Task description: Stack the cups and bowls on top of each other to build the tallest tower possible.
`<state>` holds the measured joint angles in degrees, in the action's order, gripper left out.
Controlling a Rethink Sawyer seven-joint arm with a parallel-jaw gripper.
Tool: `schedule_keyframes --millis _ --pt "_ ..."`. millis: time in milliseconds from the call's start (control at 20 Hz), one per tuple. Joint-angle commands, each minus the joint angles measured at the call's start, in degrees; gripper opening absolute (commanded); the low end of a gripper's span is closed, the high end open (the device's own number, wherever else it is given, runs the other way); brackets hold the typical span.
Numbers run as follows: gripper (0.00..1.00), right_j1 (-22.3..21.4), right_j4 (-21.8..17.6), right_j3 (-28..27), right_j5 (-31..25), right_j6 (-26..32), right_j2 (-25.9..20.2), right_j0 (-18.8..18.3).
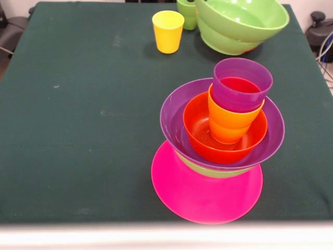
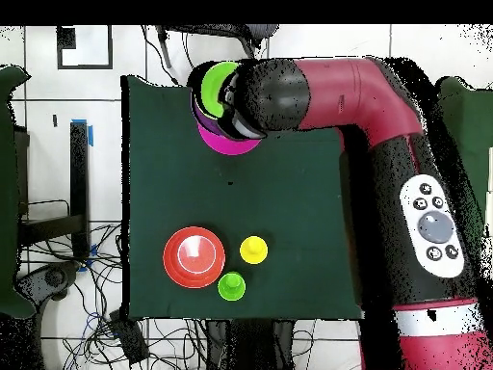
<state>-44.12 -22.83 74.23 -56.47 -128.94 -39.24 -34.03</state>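
Note:
In the front view the tower point(image 1: 221, 151) stands near the front edge. From the bottom up it is a wide pink base point(image 1: 203, 195), a green bowl point(image 1: 208, 171), the wide purple bowl point(image 1: 174, 122), an orange-red bowl point(image 1: 200, 130), the orange cup point(image 1: 229, 122) and the purple cup point(image 1: 242, 83). The yellow cup point(image 1: 168, 31) and light green cup point(image 1: 187, 13) stand at the far side. A light green bowl point(image 1: 239, 23) is held tilted in the air by the gripper. No gripper shows there. In the overhead view the arm's black end point(image 2: 260, 96) covers the tower point(image 2: 226, 143); the gripper is hidden beneath it.
In the overhead view an orange-red bowl point(image 2: 194, 256), the yellow cup point(image 2: 253, 250) and the green cup point(image 2: 231, 285) sit near the robot's side of the dark green table point(image 2: 164, 173). A green rim point(image 2: 217, 82) shows beside the arm's end. Cables lie on the floor.

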Motion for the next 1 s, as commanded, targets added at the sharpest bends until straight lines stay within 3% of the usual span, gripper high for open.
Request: schedule_keyframes --millis 50,500,1000 --pt "0.0 5.78 -1.16 -4.49 -6.75 8.02 1.48 2.36" --pt "0.0 7.57 -1.79 -5.85 -4.93 8.88 1.99 2.38" --pt "0.0 8.24 -1.84 -2.81 -2.29 8.06 2.4 1.56"
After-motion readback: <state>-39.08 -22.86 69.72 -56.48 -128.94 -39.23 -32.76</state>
